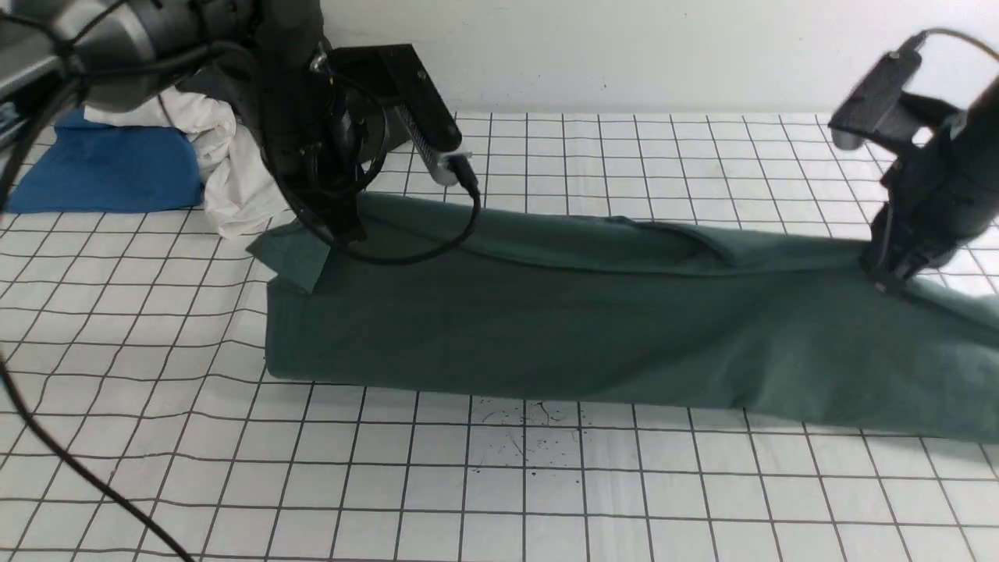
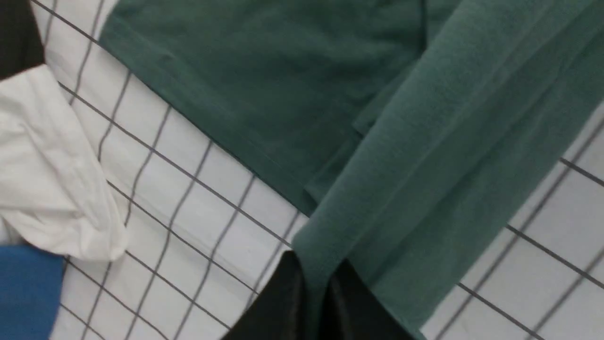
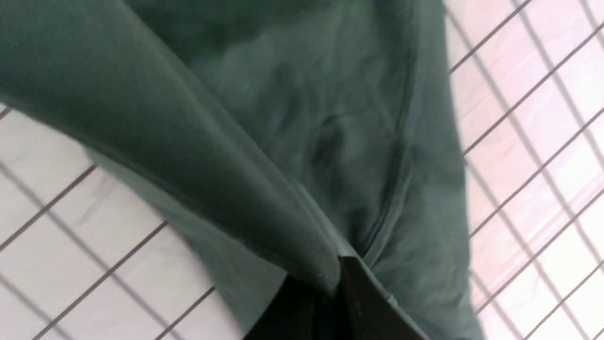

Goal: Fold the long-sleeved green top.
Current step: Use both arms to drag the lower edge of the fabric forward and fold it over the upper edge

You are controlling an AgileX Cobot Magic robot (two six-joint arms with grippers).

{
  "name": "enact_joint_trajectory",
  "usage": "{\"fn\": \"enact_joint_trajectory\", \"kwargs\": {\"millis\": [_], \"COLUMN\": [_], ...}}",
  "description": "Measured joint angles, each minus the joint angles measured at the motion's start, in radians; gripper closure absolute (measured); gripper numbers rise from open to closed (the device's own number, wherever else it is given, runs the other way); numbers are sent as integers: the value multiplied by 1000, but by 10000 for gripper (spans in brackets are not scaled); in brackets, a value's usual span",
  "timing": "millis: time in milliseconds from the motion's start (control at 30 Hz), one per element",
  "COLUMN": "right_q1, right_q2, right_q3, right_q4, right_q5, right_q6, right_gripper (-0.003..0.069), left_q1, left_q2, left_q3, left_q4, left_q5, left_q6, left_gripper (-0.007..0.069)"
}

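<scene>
Garment: green long-sleeved top point(image 1: 593, 328), folded into a long band across the gridded table point(image 1: 499, 484).
Left gripper point(image 1: 343, 234): I see it pinching the top's left end.
Right gripper point(image 1: 890, 279): clamped on a fold at the right end.
Behind: white cloth point(image 1: 226, 172) and blue garment point(image 1: 101, 168), near the left end.

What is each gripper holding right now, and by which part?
Both pinch the green top. The left gripper holds a fold at its far left corner; the right gripper holds a raised fold on the far edge near the right end.
</scene>
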Motion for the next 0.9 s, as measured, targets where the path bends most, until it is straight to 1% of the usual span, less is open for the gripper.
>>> {"fn": "enact_joint_trajectory", "kwargs": {"millis": [100, 233, 300, 400, 500, 567, 633, 733, 767, 800, 833, 867, 900], "right_q1": [-27, -51, -55, -56, -56, -56, -56, -60, -61, -64, -65, -66, -68], "right_q2": [111, 215, 244, 317, 349, 385, 404, 418, 420, 420, 420, 420, 419], "right_q3": [-150, -255, -273, -297, -300, -303, -303, -303, -303, -303, -303, -304, -304], "right_q4": [12, 21, 21, 22, 23, 22, 12, -21, -42, -77, -108, -116, -175], "right_q5": [1, -3, -9, -74, -124, -170, -202, -235, -242, -250, -254, -255, -255], "right_q6": [-13, -17, -17, -5, 17, 49, 89, 165, 205, 265, 313, 326, 438], "right_gripper": [644, 644, 644, 644, 642, 630, 604, 535, 509, 461, 433, 427, 382], "left_q1": [34, 66, 74, 107, 125, 145, 155, 162, 164, 165, 165, 165, 165], "left_q2": [130, 240, 264, 340, 377, 413, 433, 439, 438, 432, 430, 428, 418], "left_q3": [-170, -304, -323, -354, -355, -355, -355, -355, -355, -355, -355, -355, -355], "left_q4": [-20, -59, -72, -126, -154, -174, -174, -169, -168, -166, -166, -166, -166], "left_q5": [5, -20, -39, -150, -221, -286, -326, -370, -385, -398, -401, -401, -398], "left_q6": [29, 36, 36, 36, 36, 36, 36, 35, 26, 6, -17, -24, -84], "left_gripper": [608, 608, 608, 608, 600, 575, 533, 434, 391, 337, 303, 295, 242]}}
